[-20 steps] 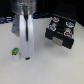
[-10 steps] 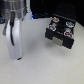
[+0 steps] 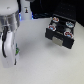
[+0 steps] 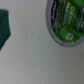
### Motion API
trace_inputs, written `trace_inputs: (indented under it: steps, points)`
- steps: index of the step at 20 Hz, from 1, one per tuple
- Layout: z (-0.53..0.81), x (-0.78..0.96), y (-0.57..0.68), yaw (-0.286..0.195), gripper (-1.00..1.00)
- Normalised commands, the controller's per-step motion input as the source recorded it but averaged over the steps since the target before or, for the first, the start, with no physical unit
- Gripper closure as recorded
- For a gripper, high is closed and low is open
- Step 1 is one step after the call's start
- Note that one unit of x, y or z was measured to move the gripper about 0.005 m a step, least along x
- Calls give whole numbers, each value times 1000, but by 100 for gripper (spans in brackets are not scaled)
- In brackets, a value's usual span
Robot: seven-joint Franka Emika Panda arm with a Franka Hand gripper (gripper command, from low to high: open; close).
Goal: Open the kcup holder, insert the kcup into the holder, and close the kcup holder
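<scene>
We have dropped lower over the pod at the exterior view's left, so its green lid now shows in the upper right of our wrist view. Whether our gripper is spread or clenched, we cannot tell. The holder sits open, far right.

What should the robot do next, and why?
Probably lower straight down and close on the kcup. Its green lid shows close in the wrist view but off-centre, so a small shift first may help. The holder's drawer already stands open.
</scene>
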Motion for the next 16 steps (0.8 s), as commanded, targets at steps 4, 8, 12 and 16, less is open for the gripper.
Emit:
trace_inputs:
  steps: [4, 8, 12, 16]
  points:
    - [214, -246, 237, -35, -100]
    - [36, -451, 36, -98, -100]
    - [-68, -223, -21, -93, -100]
    - [-256, -50, -70, -150, -100]
